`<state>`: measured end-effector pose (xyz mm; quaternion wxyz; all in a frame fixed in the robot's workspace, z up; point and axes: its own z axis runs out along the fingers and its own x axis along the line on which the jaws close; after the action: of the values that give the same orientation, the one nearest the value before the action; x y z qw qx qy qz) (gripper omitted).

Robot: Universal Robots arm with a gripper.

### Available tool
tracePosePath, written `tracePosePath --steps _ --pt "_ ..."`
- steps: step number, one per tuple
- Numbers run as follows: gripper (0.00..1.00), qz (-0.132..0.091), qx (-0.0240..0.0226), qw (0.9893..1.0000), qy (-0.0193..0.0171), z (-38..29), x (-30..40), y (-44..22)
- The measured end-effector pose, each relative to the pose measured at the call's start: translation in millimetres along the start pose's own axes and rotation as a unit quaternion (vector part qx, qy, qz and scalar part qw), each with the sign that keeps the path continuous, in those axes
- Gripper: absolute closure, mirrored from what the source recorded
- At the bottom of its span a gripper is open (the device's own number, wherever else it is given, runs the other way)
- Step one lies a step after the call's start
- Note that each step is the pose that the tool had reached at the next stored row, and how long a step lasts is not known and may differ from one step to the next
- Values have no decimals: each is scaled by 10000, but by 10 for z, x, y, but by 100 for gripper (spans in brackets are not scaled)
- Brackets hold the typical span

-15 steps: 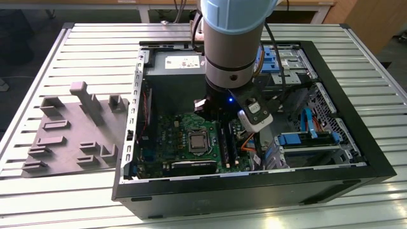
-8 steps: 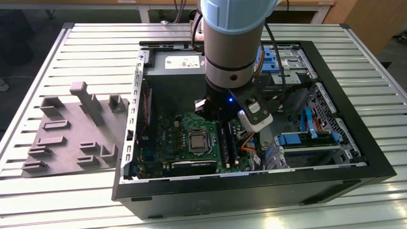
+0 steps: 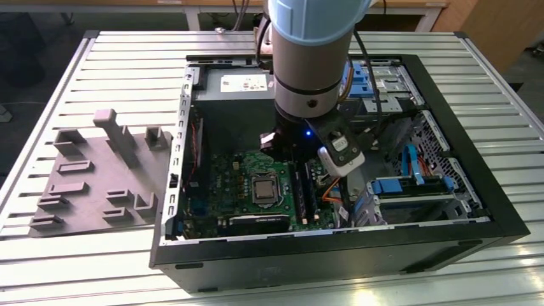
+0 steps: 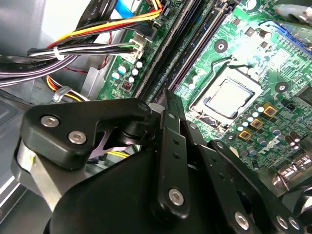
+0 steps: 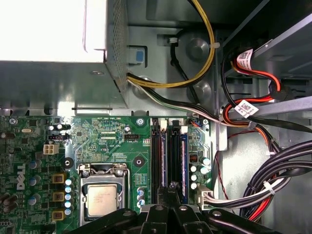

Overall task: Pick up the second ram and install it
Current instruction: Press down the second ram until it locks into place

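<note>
The gripper (image 4: 168,105) hangs inside the open computer case (image 3: 476,210), closed on nothing, just above the motherboard's memory slots (image 5: 168,156).

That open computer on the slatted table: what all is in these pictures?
Computer case: one, black, open, on the table.
Motherboard: one, green, flat in the case.
Processor: one, silver, in its socket mid-board.
Memory slots: a few, black, beside the processor, directly under the gripper.
Cable bundles: several, black, yellow, red, along the case wall.
Fixture block: one, grey, upright posts, on the exterior view's left.
Table: one, silver, slatted.
Robot arm: one, grey and blue, reaching into the case.
Gripper: one, black, over the slots.
</note>
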<state>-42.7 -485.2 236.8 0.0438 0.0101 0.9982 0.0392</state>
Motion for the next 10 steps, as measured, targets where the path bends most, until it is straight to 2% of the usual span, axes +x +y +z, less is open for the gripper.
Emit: tracePosePath --steps 10 --pt "89 0 0 10000 0 1 2 21"
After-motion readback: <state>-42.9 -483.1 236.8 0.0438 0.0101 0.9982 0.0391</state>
